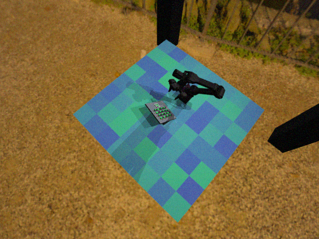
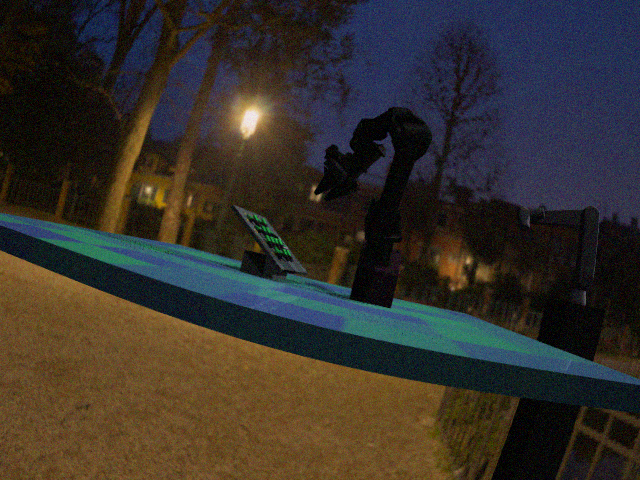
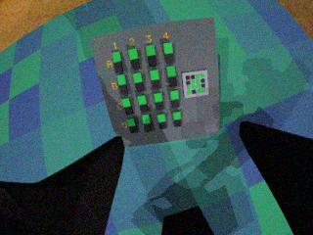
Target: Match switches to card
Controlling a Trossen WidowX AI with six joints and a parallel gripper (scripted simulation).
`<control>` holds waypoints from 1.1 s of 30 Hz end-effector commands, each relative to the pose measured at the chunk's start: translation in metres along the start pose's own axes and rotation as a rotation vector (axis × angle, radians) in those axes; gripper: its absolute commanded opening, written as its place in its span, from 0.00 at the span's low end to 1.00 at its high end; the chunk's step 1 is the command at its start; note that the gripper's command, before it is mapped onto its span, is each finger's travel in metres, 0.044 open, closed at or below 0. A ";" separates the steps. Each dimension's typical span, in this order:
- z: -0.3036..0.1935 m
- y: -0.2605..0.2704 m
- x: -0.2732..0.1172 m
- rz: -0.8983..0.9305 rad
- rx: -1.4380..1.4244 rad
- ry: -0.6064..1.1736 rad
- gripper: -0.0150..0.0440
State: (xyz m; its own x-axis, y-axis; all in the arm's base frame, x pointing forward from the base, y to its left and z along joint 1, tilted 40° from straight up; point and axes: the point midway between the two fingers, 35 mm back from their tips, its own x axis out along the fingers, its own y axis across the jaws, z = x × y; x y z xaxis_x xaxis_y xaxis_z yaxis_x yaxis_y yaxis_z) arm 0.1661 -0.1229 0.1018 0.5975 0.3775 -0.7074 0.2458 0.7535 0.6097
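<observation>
Yellow numbers 1, 2, 3, 4 run along the panel's (image 3: 156,81) 12 o'clock edge, heading the switch columns; yellow row marks at 9 o'clock read A, B, C, D.

Bench top (image 1: 190,159): I see blue and green checks.
Ground (image 1: 51,179): sandy gravel all round.
Fence (image 1: 247,28): railings behind, with greenery.
Street lamp (image 2: 249,122): lit, among bare trees (image 2: 134,129).

Outdoor night scene. A checkered blue-and-green surface (image 1: 180,159) sits on sandy brown ground (image 1: 51,167). A metal fence (image 1: 244,28) with greenery runs at one o'clock. A glowing street lamp (image 2: 250,122) shines among bare trees (image 2: 134,134).
</observation>
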 end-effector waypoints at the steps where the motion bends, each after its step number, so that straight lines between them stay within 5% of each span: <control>1: 0.001 0.000 0.001 -0.001 0.000 0.002 0.89; 15: 0.066 0.051 0.103 0.038 -0.020 -0.001 0.26; 33: 0.067 0.054 0.149 0.040 -0.022 0.023 0.25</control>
State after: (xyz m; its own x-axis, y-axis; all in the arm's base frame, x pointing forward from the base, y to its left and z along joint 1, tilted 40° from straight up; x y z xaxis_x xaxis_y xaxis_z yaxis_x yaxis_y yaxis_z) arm 0.3180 -0.0639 0.0576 0.5928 0.4198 -0.6873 0.1976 0.7515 0.6294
